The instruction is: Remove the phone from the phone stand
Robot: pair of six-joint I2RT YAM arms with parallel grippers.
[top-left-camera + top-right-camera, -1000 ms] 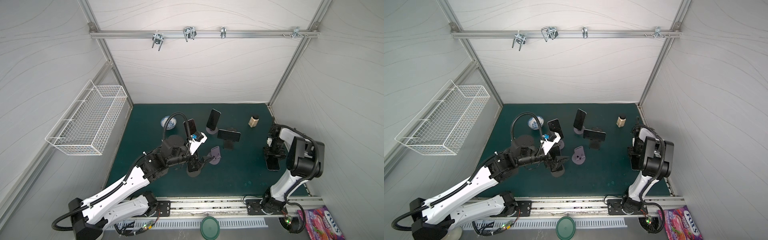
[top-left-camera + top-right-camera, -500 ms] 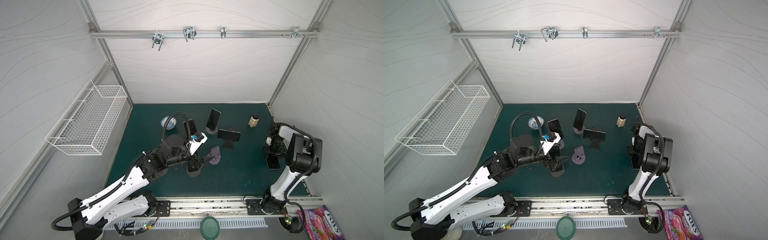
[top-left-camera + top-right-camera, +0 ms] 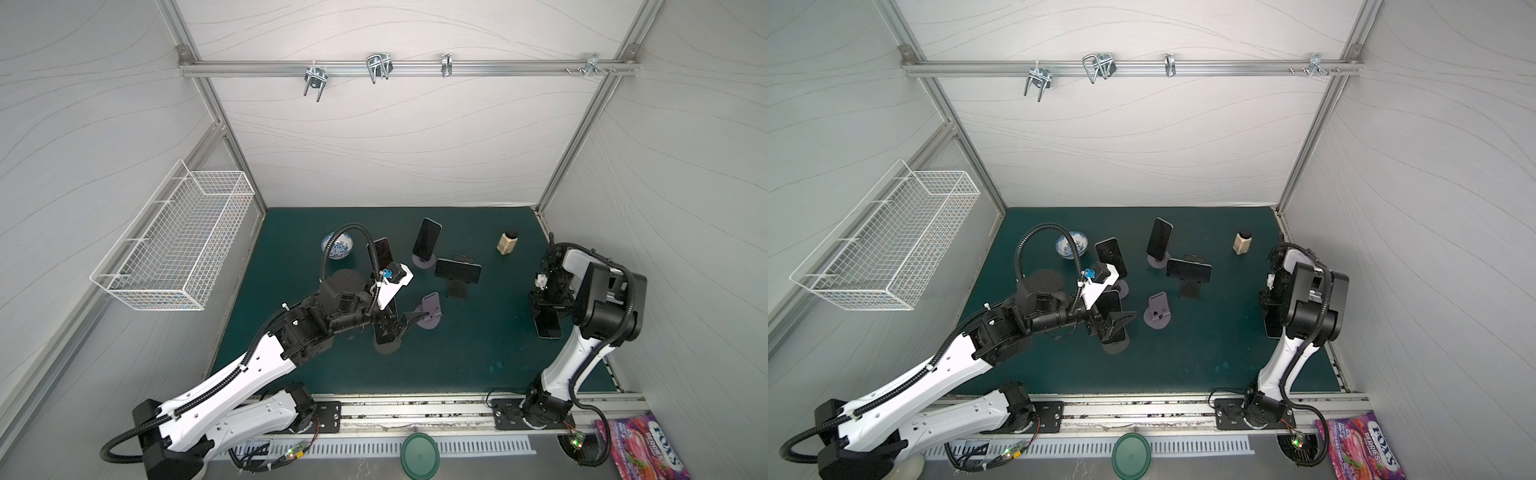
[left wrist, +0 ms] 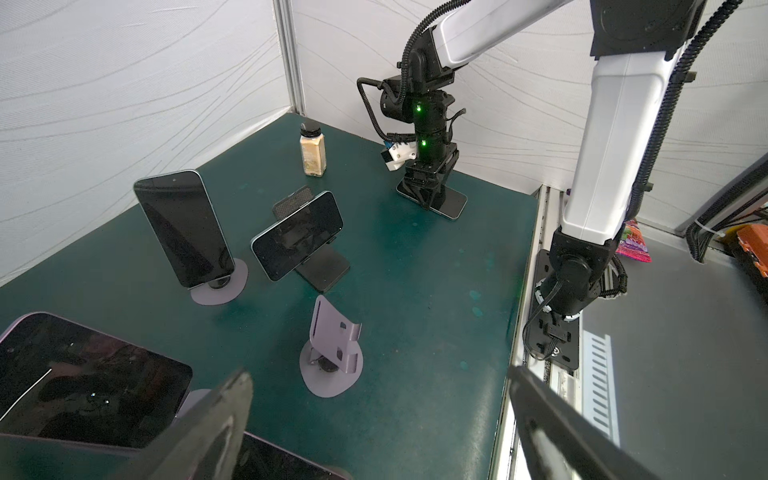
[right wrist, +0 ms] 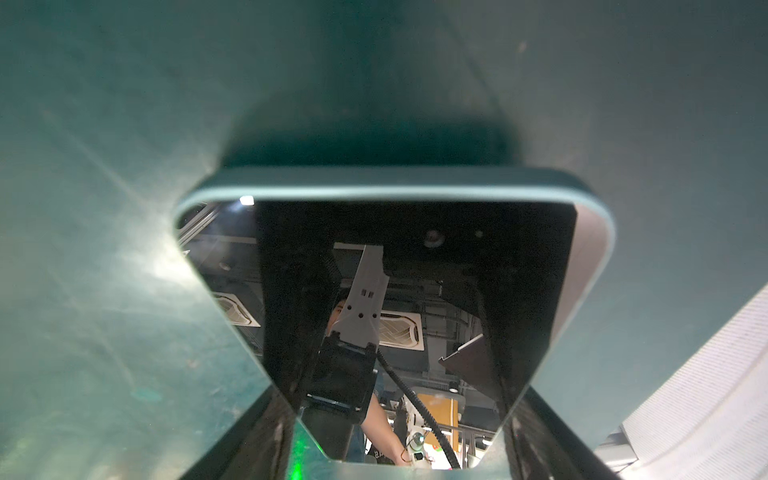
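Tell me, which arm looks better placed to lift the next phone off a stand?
Left. The left gripper, open, hangs at a standing phone; the right gripper is closed on a flat phone at the edge of the mat.

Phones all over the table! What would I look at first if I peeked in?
Probably the dark phones propped on stands in the middle of the green mat, like the tall phone, beside one empty purple stand. Then the arms: the left gripper gapes wide open near them, while the right gripper pinches a flat phone lying by the mat's right edge.
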